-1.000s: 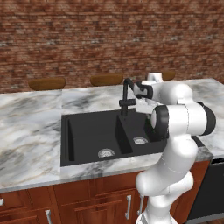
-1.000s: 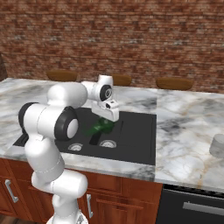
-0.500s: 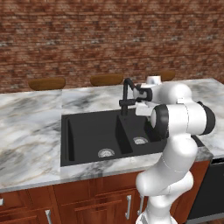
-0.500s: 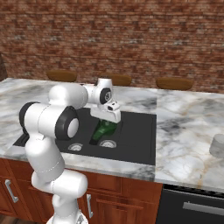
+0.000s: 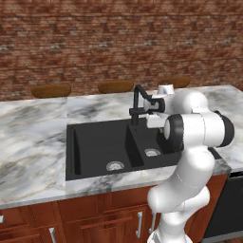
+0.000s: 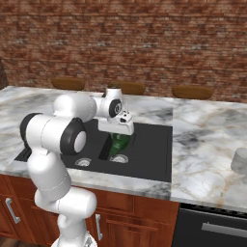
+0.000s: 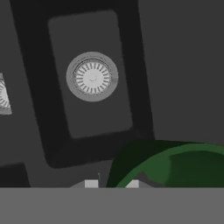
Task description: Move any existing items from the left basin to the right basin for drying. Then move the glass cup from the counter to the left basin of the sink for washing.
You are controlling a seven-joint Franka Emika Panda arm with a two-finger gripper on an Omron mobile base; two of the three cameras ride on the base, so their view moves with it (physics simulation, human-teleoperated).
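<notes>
A dark green bowl [image 6: 118, 144] hangs from my gripper [image 6: 118, 136] low over the right basin [image 6: 144, 154] of the black sink. In the hand view the bowl's rim [image 7: 175, 162] curves up from between the fingertips [image 7: 91, 183], and my gripper [image 7: 111, 183] is shut on that rim. The right basin's drain [image 7: 92, 76] lies below, with the left basin's drain [image 7: 2, 94] at the edge. The left basin [image 5: 95, 147] holds nothing that I can see. A glass cup [image 6: 240, 160] stands upright on the marble counter, far right of the sink.
The black faucet [image 5: 137, 102] rises behind the divider between the basins, close to my hand. Marble counter [image 5: 33, 137] runs on both sides of the sink. Wooden stool tops [image 5: 50, 89] line the far counter edge, before a brick wall.
My hand has carried the green bowl a little to the right, over the right basin. The cup and sink have not moved.
</notes>
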